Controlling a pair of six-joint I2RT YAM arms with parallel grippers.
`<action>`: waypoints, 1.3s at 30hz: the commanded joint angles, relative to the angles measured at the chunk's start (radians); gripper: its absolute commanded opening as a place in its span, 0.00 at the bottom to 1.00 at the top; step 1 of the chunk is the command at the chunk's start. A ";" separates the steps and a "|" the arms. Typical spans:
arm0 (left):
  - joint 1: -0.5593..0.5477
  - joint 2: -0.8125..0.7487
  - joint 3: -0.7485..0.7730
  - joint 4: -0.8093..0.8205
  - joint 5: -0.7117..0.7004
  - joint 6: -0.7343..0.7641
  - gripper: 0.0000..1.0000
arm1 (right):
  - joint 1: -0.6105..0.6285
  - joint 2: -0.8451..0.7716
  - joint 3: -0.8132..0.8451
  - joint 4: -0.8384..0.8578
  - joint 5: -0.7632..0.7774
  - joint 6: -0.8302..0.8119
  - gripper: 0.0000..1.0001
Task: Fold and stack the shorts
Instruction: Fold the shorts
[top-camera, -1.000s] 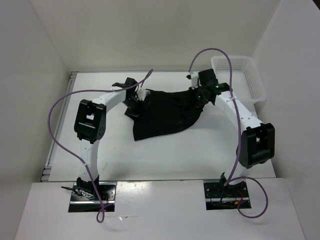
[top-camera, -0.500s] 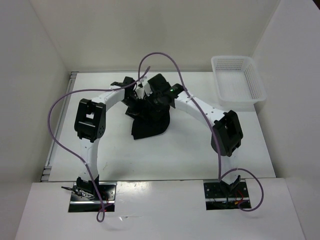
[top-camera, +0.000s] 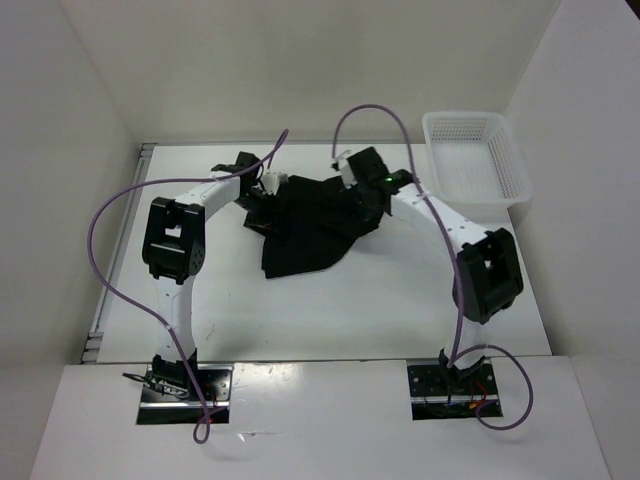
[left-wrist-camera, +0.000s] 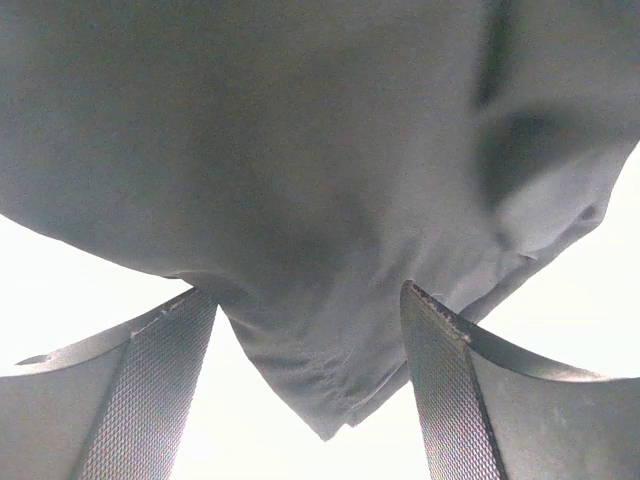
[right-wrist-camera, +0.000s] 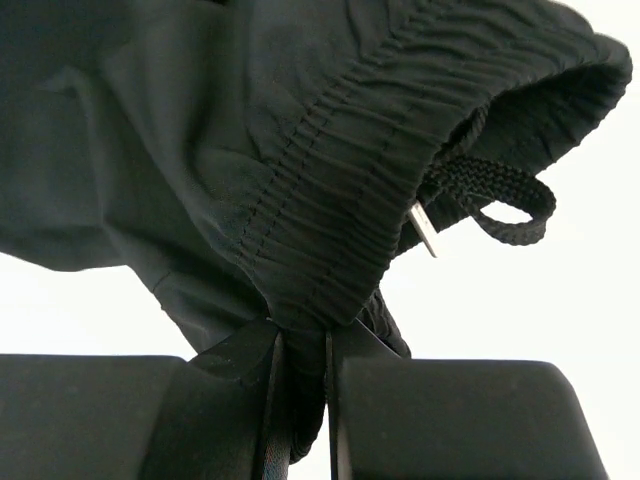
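right gripper (right-wrist-camera: 300, 345) clamped on the shorts (top-camera: 305, 235) at the waistband; left gripper (left-wrist-camera: 305, 300) apart astride a corner, contact unclear

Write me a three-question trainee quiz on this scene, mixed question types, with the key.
1. True or false: the right hand is pinched shut on the elastic waistband of the shorts.
2. The left hand is: A) shut on fabric; B) open around a fabric corner; C) lifted clear of everything.
3. Fill in: the white basket stands at the table's far ____ corner.
Key: 1 true; 2 B; 3 right.
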 joint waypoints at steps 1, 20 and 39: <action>0.011 0.062 -0.025 0.014 -0.174 0.033 0.82 | -0.116 -0.126 -0.087 0.006 0.051 -0.022 0.00; -0.045 0.040 -0.062 0.005 -0.396 0.033 0.85 | -0.339 -0.145 -0.202 -0.079 -0.208 -0.090 0.00; -0.025 -0.039 -0.108 0.027 -0.595 0.033 0.86 | -0.348 -0.128 -0.255 -0.048 0.017 -0.076 0.59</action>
